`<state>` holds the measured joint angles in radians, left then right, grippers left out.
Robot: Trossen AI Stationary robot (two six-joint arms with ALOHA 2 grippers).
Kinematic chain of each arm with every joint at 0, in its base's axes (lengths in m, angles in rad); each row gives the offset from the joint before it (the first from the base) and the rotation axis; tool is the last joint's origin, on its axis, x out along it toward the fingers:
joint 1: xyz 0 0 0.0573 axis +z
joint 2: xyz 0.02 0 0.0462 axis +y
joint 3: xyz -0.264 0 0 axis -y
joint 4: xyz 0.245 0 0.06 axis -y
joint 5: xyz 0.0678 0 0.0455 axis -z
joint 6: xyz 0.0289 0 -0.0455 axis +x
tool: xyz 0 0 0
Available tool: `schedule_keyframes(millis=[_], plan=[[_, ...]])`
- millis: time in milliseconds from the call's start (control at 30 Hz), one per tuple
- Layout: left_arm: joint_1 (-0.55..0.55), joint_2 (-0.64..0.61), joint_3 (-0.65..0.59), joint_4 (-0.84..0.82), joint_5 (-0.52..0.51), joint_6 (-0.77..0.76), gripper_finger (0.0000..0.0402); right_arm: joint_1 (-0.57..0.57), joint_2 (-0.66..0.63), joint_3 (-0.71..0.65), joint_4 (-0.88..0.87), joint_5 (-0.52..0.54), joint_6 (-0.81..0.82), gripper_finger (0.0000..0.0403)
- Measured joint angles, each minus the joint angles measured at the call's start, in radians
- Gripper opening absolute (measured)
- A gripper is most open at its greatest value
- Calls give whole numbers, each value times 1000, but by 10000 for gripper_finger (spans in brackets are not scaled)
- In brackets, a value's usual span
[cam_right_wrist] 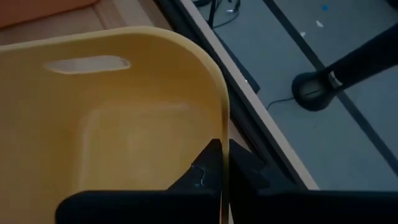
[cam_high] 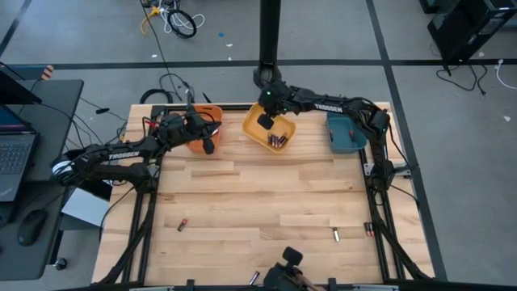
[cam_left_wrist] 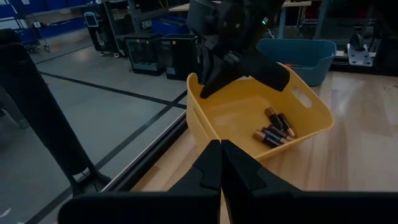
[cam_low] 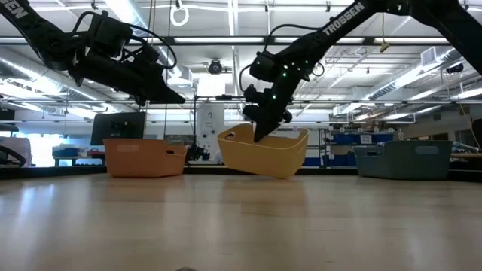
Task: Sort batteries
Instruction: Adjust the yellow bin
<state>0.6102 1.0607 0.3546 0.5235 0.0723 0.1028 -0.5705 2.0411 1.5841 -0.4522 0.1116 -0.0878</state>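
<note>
Right tool point(cam_high: 265, 121) pinches the far-left rim of the yellow bin point(cam_high: 284, 139), tipping it off the bench point(cam_high: 258, 194) on that side. Batteries in the bin point(cam_left_wrist: 273, 127) lie bunched side by side, long axes roughly parallel. Left tool point(cam_high: 208, 144) is pressed together, holding nothing, above the orange bin point(cam_high: 198, 129); loose batteries point(cam_high: 182, 224) lie flat near the front.

Right hand point(cam_right_wrist: 221, 163) pinching yellow bin point(cam_right_wrist: 112, 130) rim, floor beyond
</note>
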Motion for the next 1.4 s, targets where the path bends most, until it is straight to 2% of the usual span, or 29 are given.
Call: schedule_keyframes(millis=[333, 567, 700, 1033, 1233, 1400], plan=[[0, 0, 0, 0, 0, -2, 8, -8, 0, -15, 53, -63, -26, 18], [0, 0, 0, -7, 0, -8, 8, -23, 1, -15, 43, -78, 37, 14], [0, 0, 0, -7, 0, -9, 8, -15, 1, -16, 25, -1, 77, 16], [0, 0, 0, -6, 0, -10, 8, 33, 1, -16, 95, 199, 54, 14], [0, 0, 0, -4, 0, -6, 8, 35, 1, -16, 91, 210, 98, 14], [0, 0, 0, -4, 0, -6, 8, 14, 1, -16, -52, 199, 327, 14]])
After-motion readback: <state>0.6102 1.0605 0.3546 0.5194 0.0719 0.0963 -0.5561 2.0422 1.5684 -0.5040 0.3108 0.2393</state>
